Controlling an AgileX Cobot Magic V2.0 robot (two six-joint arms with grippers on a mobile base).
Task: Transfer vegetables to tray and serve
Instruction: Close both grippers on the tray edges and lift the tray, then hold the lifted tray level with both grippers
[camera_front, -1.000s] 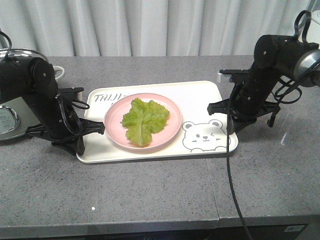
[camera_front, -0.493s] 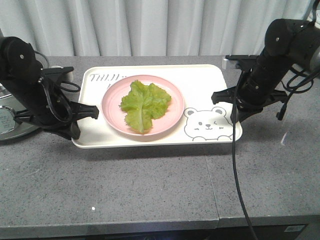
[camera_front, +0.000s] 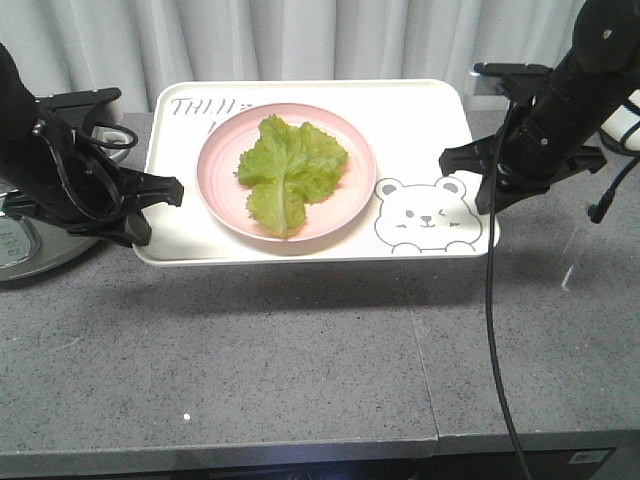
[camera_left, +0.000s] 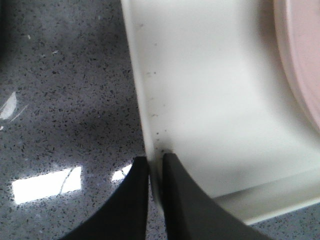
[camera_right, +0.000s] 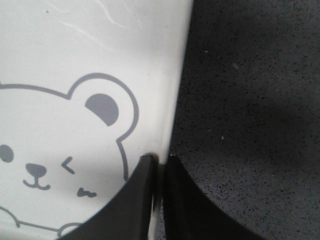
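One grey surface below; cream tray held clear above it, judged stiff, light, tilt-prone, so opposite short rims suit the hold. Pink plate may slide. Limp lettuce leaf lies on it. Left pincer and right pincer each clamp a rim.

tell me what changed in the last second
Both arms raised the tray higher, and it now hangs well clear of the counter. Nothing was let go: the left gripper and right gripper stay shut on its opposite rims. The plate and lettuce kept their place on the tray.
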